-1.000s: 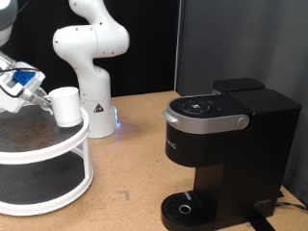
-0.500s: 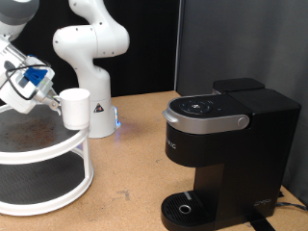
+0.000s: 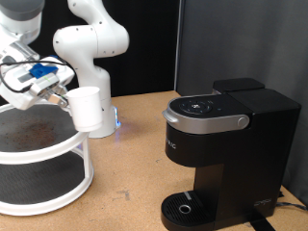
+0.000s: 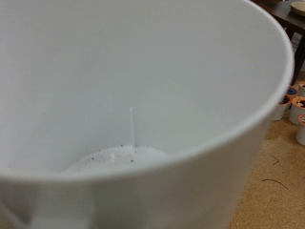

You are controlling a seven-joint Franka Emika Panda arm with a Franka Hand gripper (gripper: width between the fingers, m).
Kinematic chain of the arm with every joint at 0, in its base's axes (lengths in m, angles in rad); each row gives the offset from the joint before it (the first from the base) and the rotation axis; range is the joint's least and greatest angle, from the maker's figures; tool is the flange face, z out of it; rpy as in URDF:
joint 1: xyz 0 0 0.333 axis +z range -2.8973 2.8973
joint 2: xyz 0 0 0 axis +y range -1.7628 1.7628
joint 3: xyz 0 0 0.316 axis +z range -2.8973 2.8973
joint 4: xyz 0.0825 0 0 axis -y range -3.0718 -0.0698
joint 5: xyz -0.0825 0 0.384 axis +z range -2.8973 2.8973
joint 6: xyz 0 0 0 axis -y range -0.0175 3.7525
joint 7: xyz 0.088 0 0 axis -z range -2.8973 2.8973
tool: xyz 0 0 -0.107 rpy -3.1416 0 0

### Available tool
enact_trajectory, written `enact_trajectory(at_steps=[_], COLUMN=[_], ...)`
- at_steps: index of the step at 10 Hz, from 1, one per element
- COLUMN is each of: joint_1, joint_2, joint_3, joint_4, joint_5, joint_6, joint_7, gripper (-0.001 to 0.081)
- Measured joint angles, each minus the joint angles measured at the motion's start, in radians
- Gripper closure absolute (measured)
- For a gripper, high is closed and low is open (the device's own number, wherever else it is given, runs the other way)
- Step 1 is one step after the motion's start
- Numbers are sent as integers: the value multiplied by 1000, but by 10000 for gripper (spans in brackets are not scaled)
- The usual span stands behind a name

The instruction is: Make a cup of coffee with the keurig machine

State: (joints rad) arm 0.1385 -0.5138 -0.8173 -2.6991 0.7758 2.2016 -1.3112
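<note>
Gripper (image 3: pixel 64 95) pinches the white cup (image 3: pixel 88 109) above the two-tier round shelf (image 3: pixel 43 164). Keurig machine (image 3: pixel 223 154) stands apart on the wooden counter (image 3: pixel 125 173); dark wall behind.

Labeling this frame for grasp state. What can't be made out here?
- Hand: exterior view, its fingers sit behind the cup, so the grip is hidden.
- Cup handle: not visible in either view.
- Wrist view: the cup fills the picture, blocking the keurig.
- Keurig drip tray: cut off by the exterior view's bottom.
</note>
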Motion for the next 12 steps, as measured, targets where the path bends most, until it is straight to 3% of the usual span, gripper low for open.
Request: enact_trajectory(at_steps=[3, 4, 8, 12], joint_1=[67, 80, 90, 178], joint_2=[13, 23, 35, 90], joint_3=[84, 96, 100, 113], joint_4=[-18, -21, -21, -31], joint_5=[116, 125, 139, 238], joint_6=[147, 159, 158, 240], joint_7=[28, 42, 43, 18], gripper=[732, 732, 732, 732])
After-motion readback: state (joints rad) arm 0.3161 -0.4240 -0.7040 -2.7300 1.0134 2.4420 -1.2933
